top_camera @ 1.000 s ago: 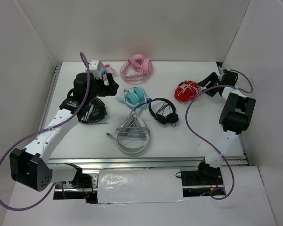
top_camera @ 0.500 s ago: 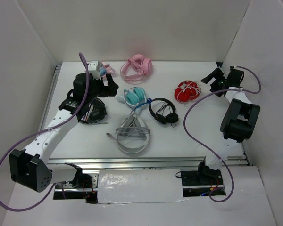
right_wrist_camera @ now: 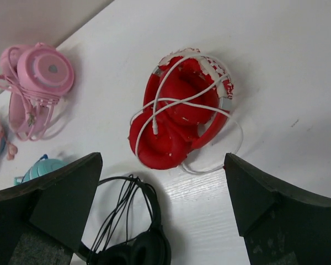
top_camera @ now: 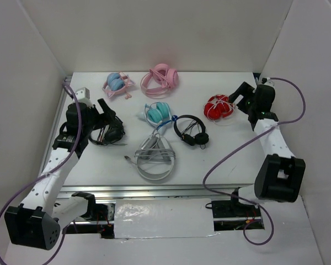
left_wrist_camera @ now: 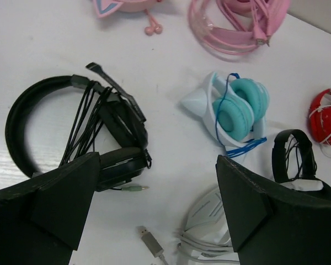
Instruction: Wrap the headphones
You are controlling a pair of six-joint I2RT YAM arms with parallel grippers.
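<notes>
The red headphones (top_camera: 219,106) lie folded on the white table at the back right. Their thin white cable is wound over the cups (right_wrist_camera: 179,121), and one loose loop rests on the table beside them. My right gripper (top_camera: 241,99) hovers just right of them, open and empty. In the right wrist view the headphones lie beyond its fingertips, untouched. My left gripper (top_camera: 106,116) is open over the left side of the table, far from the red headphones (left_wrist_camera: 328,116). Nothing sits between its fingers (left_wrist_camera: 157,165).
A big black headset (top_camera: 110,132) lies under the left gripper. Teal headphones (top_camera: 158,112), small black on-ear headphones (top_camera: 190,131) and a white-grey pair (top_camera: 154,157) fill the middle. Pink headphones (top_camera: 161,77) and a pink-blue pair (top_camera: 117,84) lie at the back. Walls enclose three sides.
The right gripper opened wide and came away from the red headphones, rising higher above the table. The left arm drew back toward the left, uncovering the pink-blue pair.
</notes>
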